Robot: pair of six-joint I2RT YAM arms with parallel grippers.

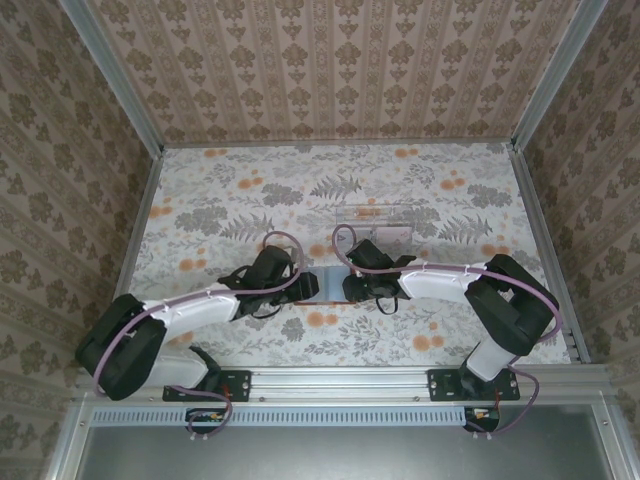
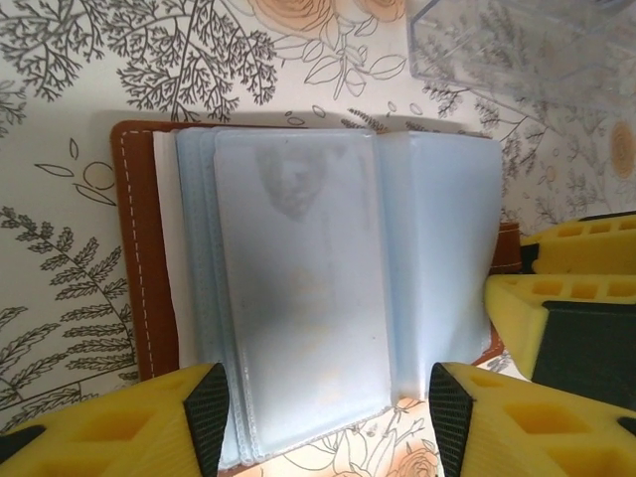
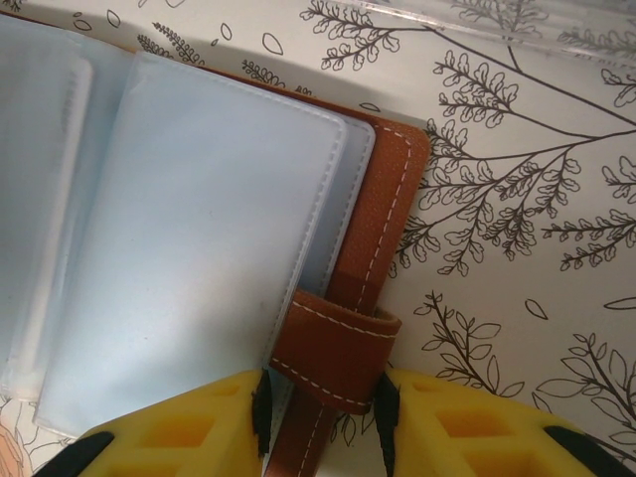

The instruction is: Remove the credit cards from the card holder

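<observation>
While R tool [image 3: 321, 412] clamps card holder [image 3: 388, 189], L tool [image 2: 328, 407] apart over it

Soft, even light; wrist close-ups slightly blurred.

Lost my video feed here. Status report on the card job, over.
Left gripper open, straddling the sleeves. Right gripper shut on card holder strap. Card holder lying open, flat. Clear tray beyond, not in the way.
</observation>
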